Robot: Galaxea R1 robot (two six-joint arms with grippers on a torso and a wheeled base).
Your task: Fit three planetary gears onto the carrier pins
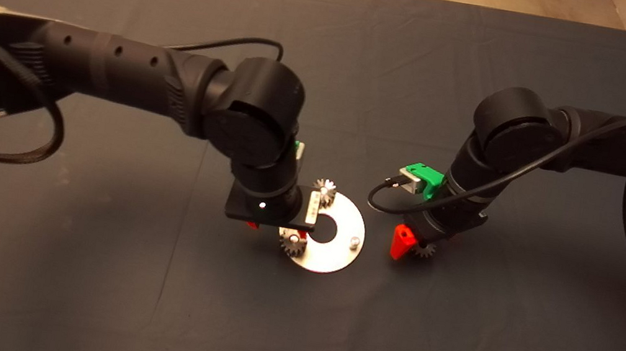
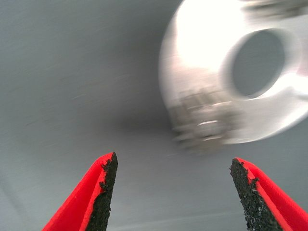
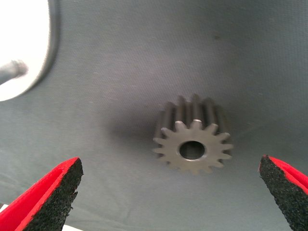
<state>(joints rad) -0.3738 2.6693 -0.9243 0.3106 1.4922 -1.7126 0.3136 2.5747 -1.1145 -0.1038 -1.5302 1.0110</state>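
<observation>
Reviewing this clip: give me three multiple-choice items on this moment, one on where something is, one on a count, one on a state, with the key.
1. Where is the loose gear?
A. on the mat, between the right gripper's fingers
B. in the disc's hole
C. held by the left gripper

2. How many gears sit on the disc?
A. none
B. two
C. three

3. The left gripper is:
A. shut on a gear
B. shut, empty
C. open

Key: 1 A, it lies flat on the mat; 2 B, one pin is bare; 3 C, its fingers are apart.
</observation>
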